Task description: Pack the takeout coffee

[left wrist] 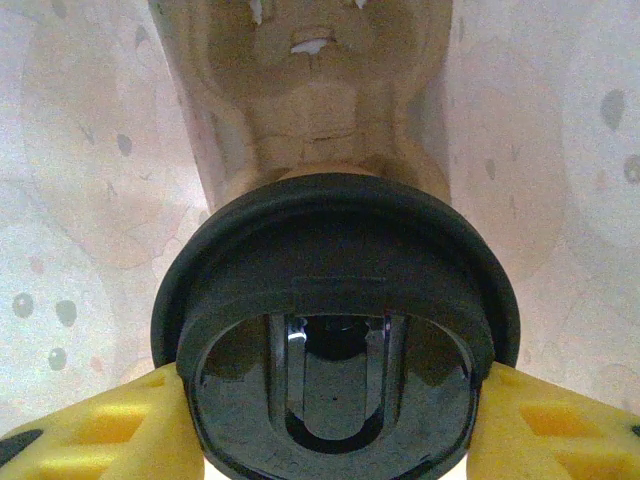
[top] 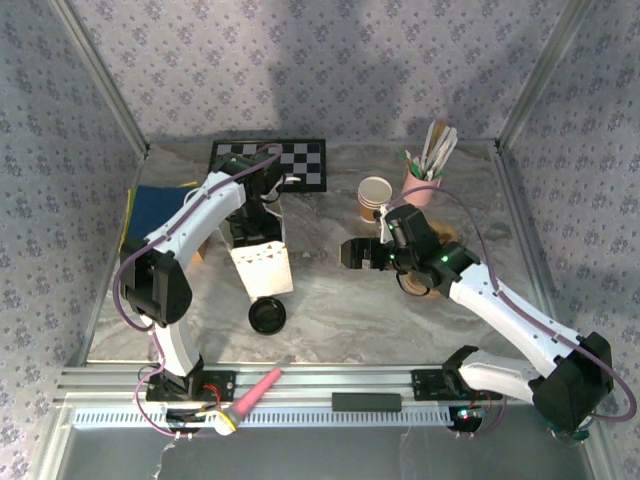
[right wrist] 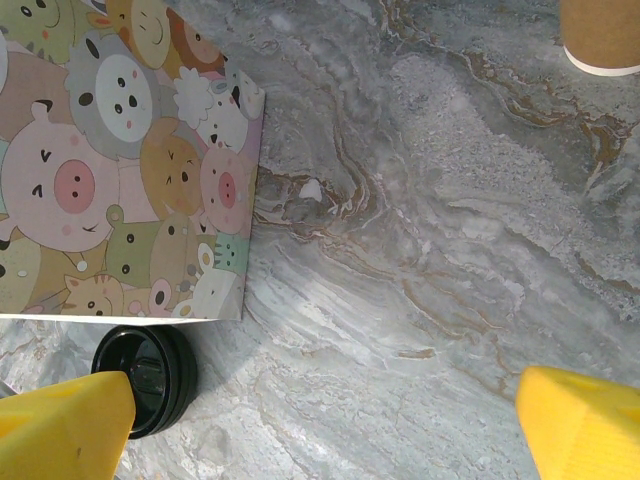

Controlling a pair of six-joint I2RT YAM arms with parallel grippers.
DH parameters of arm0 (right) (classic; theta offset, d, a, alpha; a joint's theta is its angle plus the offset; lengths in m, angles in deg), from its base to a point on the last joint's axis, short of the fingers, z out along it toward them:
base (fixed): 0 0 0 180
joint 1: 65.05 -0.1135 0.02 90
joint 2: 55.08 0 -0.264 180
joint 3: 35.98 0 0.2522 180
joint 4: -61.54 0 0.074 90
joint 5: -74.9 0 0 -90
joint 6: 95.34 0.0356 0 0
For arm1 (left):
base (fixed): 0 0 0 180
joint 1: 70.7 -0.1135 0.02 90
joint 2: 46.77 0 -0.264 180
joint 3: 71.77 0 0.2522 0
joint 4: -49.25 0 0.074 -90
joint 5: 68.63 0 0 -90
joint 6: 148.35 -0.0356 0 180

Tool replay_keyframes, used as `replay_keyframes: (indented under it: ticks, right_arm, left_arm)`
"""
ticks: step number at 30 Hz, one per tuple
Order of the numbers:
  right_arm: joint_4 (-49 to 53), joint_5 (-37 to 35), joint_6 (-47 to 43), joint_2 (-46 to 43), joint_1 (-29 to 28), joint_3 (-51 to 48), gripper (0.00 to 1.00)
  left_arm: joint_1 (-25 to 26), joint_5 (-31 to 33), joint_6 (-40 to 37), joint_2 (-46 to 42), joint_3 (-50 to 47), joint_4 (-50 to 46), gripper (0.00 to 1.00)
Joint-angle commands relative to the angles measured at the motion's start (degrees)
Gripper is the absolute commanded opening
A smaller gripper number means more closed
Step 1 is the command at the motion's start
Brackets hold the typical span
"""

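Item, left of centre in the overhead view: printed paper bag (top: pixel 262 265), cartoon animals on its side, set on the marbled bench (top: pixel 340 300), with the left arm (top: pixel 190 225) reaching down at its mouth. Item, left jaws: part-way open and clamped on the takeout coffee (left wrist: pixel 335 270). The yellow fingers (left wrist: pixel 100 440) press either side of its round black-capped top, low in the left wrist view. A large tan moulded cup carrier shows just past the cap, and pale paper walls with print ghosting through stand all around, so I judge the cup to be down inside the bag. Whether it touches the bag floor I cannot tell. Item, right jaws: spread as wide as they go, holding nothing, hovering over bare bench to the right of the bag. Item, loose black lid (top: pixel 268 315): on the bench just below the bag. Item, stack of nested cups (top: pixel 375 197): upper centre-right, beside a pink holder of stirrers (top: pixel 425 180), well apart from the bag. Step in hand, as I read it: setting the coffee into the bag. The next move calls for seating the cup upright in the tan carrier and easing the left jaws apart enough to clear the cap. They should then lift straight out without dragging the paper walls or tipping the cup.
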Motion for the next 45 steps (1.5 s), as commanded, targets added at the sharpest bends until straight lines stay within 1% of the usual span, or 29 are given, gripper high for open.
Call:
replay_keyframes:
  ticks: [1,12,45]
  right_arm:
    - [0.6,0.0,0.2,-0.5,0.1,0.1,1.0]
    - [0.7,-0.1,0.3,-0.7,0.1,0.0,1.0]
    - [0.9,-0.6,0.7,-1.9,-0.2,-0.4,1.0]
  left_arm:
    - [-0.1,-0.7,-0.9,-1.2,-0.7,-0.4,0.49]
    - [-0.3,0.0,-1.3,-1.0,-3.1,0.5,0.49]
    - [-0.2,0.4,-1.1,-1.3,-2.4,-0.3,0.49]
